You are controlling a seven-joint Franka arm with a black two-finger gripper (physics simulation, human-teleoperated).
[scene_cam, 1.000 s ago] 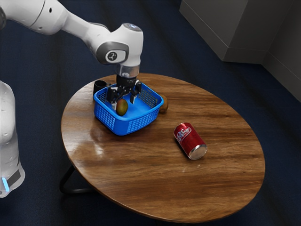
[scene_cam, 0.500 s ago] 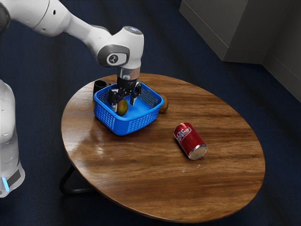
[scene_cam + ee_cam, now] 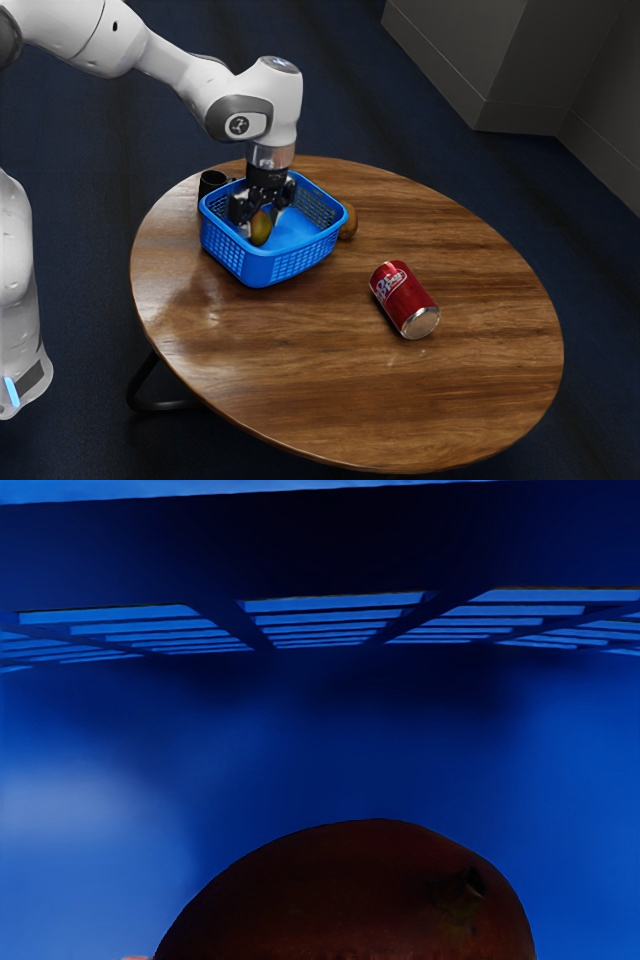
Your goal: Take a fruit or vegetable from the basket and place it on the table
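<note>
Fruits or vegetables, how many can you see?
2: a mango-like fruit in the blue basket, and what looks like a brown one on the table, partly behind the basket. Others could be hidden by its walls.

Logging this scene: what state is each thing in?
Blue plastic basket: upright
Black gripper: lowered into the basket, grip unclear
Oval green-red fruit: in the basket
Red metal can: lying on its side
Black cup: upright
Brown fruit: outside the basket, partly hidden
Round wooden table: upright
</note>
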